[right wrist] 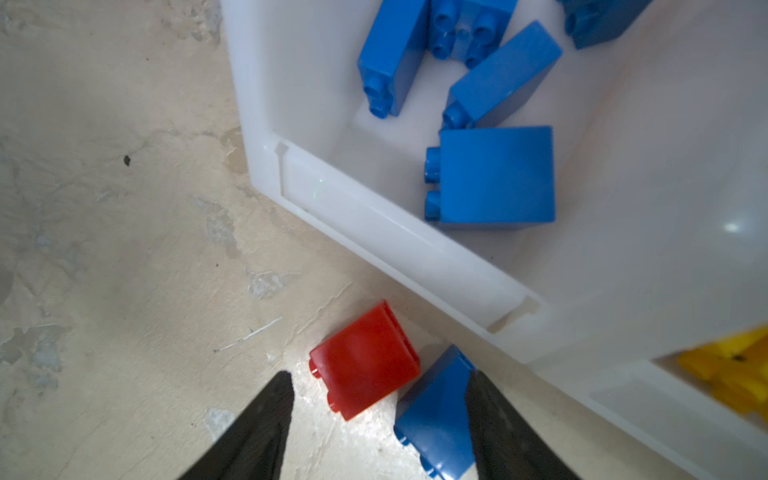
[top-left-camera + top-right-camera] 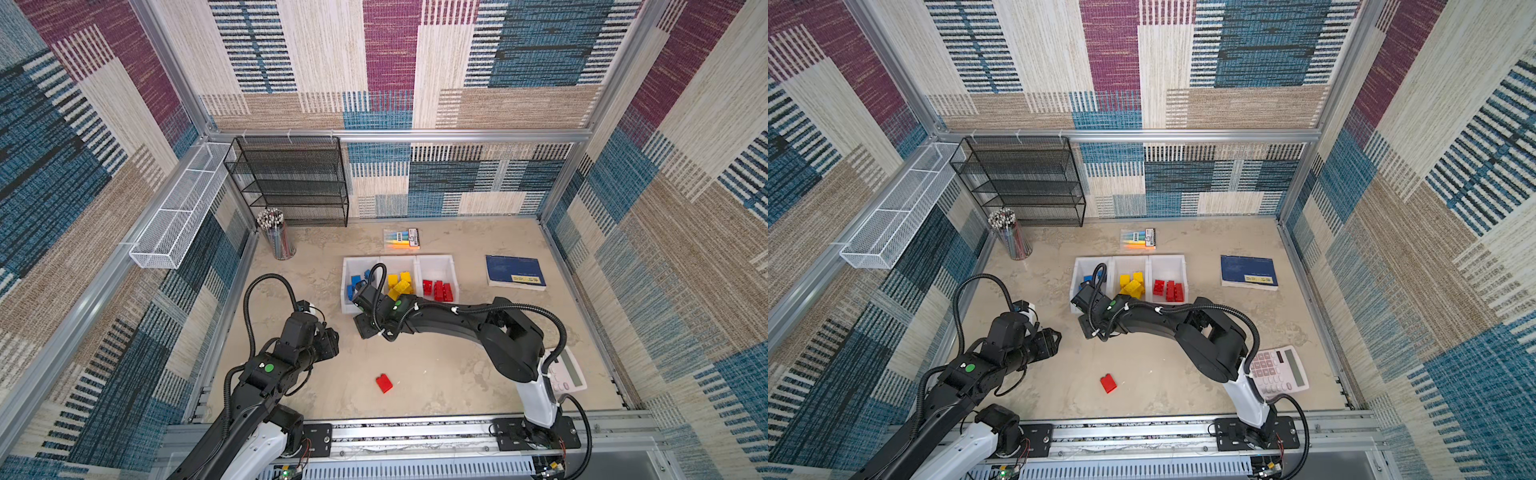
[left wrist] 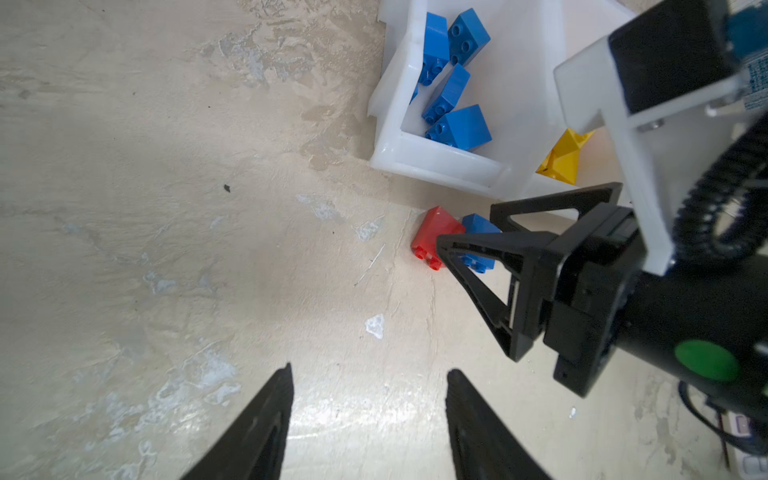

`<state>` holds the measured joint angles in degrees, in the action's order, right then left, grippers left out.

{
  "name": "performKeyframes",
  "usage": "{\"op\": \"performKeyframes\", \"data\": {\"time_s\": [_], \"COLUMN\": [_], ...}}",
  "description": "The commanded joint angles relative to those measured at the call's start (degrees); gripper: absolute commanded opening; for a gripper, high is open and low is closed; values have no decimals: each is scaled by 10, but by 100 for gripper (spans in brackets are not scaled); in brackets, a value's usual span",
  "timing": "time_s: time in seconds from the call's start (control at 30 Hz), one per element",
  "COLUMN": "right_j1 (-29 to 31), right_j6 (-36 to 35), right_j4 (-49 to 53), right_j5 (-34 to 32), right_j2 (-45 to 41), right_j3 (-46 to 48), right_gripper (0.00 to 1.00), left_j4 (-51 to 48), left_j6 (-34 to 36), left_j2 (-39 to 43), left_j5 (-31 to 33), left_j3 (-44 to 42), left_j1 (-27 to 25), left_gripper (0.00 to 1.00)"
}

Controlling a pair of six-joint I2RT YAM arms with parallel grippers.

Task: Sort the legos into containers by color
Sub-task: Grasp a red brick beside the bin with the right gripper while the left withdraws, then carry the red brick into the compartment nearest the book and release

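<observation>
Right gripper is seen spread wide and empty, just outside the blue bin. A loose blue brick is framed lengthwise between its jaws, touching one, with a red brick alongside. Left gripper, also spread, is seen farther off.

A red lego lies on the table, well apart from the three white containers.

The containers are white, with blue legos, yellow legos and red legos. The counter is mottled beige. The walls carry striped blue, maroon and cream patches.
</observation>
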<state>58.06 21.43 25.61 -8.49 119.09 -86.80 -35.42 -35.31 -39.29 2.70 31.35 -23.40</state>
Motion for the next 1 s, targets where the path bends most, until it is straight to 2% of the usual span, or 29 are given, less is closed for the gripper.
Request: {"op": "performKeyframes", "data": {"time_s": [0.0, 0.2, 0.33, 0.97], "right_j1": [3, 2, 2, -4], "right_j6": [-72, -144, -163, -178], "right_j4": [-24, -41, -37, -46], "right_j5": [18, 45, 41, 32], "right_j2": [6, 16, 35, 47], "right_j3": [-7, -14, -28, -1], "right_gripper": [69, 69, 69, 62], "left_j4": [3, 4, -1, -4], "left_j6": [-9, -6, -8, -10], "left_j2": [6, 6, 10, 22], "left_j5": [-12, -14, -14, -18], "left_j3": [-6, -2, -2, -6], "left_j1": [0, 0, 0, -1], "left_gripper": [62, 61, 62, 62]}}
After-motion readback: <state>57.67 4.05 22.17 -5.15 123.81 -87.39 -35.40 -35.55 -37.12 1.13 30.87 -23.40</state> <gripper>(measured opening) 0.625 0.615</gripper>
